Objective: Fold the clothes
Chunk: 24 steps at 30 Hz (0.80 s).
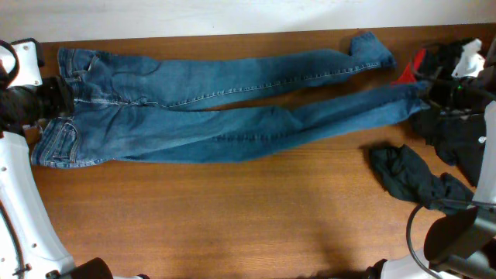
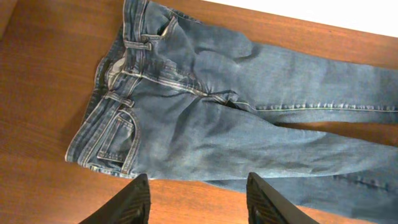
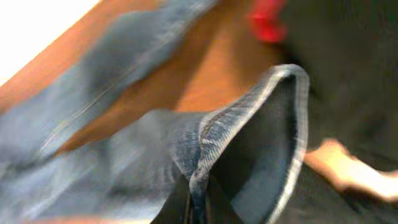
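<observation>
The blue denim jeans (image 1: 209, 116) lie flat across the table, waistband at the left, both legs stretched to the right. My left gripper (image 2: 198, 202) is open and empty, hovering high above the waistband (image 2: 118, 99). In the overhead view the left arm sits by the waistband at the far left (image 1: 35, 101). My right gripper (image 3: 196, 208) is shut on the hem of the nearer leg (image 3: 249, 106), which is lifted and curled open. In the overhead view it holds that hem at the far right (image 1: 434, 89).
A heap of dark clothes (image 1: 457, 132) with a red piece (image 1: 411, 70) lies at the right edge. A dark green garment (image 1: 411, 178) lies on the wood in front of it. Bare wooden table (image 1: 232, 217) runs along the front.
</observation>
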{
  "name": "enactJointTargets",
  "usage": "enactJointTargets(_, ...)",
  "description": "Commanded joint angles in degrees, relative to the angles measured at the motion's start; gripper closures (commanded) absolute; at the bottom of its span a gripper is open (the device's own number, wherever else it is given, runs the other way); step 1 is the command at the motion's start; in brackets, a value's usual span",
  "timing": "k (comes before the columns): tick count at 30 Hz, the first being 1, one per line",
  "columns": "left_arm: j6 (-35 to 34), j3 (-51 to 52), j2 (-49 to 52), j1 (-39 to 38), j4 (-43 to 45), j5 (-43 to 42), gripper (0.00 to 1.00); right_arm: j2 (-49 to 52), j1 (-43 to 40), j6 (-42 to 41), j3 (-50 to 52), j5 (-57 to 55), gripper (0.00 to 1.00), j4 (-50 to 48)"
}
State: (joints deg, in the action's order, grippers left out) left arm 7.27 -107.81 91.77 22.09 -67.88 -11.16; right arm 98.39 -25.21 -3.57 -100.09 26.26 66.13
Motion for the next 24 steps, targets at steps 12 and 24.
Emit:
enactJointTargets(12, -4.68, 0.2, 14.03, 1.77, -4.44, 10.99, 0.28, -0.96, -0.26, 3.1, -1.05, -4.0, 0.96, 0.11)
enactJointTargets(24, 2.93, 0.2, 34.51, 13.38, -3.15, -1.44, 0.27, -0.96, -0.26, 2.62, -1.05, -4.0, 0.96, -0.33)
